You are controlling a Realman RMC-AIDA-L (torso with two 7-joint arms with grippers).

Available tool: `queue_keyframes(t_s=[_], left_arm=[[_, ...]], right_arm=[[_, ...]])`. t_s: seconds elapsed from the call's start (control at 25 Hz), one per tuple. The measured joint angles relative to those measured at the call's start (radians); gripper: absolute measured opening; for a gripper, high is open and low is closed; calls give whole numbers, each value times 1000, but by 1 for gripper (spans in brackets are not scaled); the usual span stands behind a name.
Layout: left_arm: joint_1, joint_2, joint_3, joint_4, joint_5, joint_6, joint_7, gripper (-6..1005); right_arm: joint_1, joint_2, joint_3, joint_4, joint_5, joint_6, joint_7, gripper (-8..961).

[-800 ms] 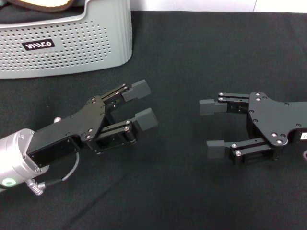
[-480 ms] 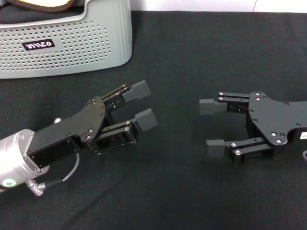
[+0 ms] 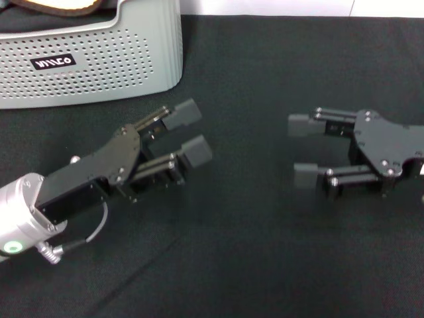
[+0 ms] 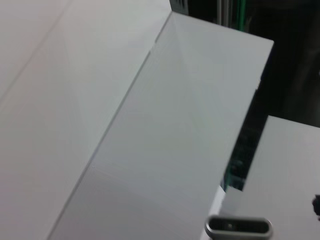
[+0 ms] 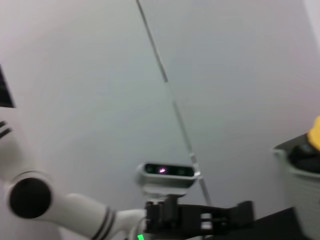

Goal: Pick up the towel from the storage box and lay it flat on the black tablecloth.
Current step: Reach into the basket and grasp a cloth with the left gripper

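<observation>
Gaping hands (image 3: 188, 132) above open black tablecloth (image 3: 265, 73)

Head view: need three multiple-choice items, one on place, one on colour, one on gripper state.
1. Where is the storage box?
A. Far left corner of the black tablecloth
B. Between the two grippers
C. Near right corner

2. What colour is the box's small label?
A. Red with black lettering
B. Black with white lettering
C. Yellow, blank

3. What state is the left gripper in?
A. Shut on the towel
B. Open and empty above the cloth
C. Inside the box

Answers:
1 A: the box sits far left, beyond the left gripper.
2 B: white letters on a black patch on the perforated wall.
3 B: its fingers are apart with nothing between them; the right gripper is likewise open.
</observation>
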Motion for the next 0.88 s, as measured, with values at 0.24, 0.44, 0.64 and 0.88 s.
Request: queue_keyframes(t_s=[0.24,0.44,0.64,0.88], left_arm=[[-25,-2,0,-48,-56,-51,21,855],[-43,0,-1,-67,-135,-93,20,852],[-48,-1,-2,-78,-215,-166,14,848],[-75,-1,-2,-122,-281,-221,18,843]], right_arm=[[-7,11,75,38,0,-18,-43,871],[-1,12,125,72,7,-22,-71,871],[-7,13,157,83,32,-32,-114,871],[-5,13,158,83,41,-48,-131,871]])
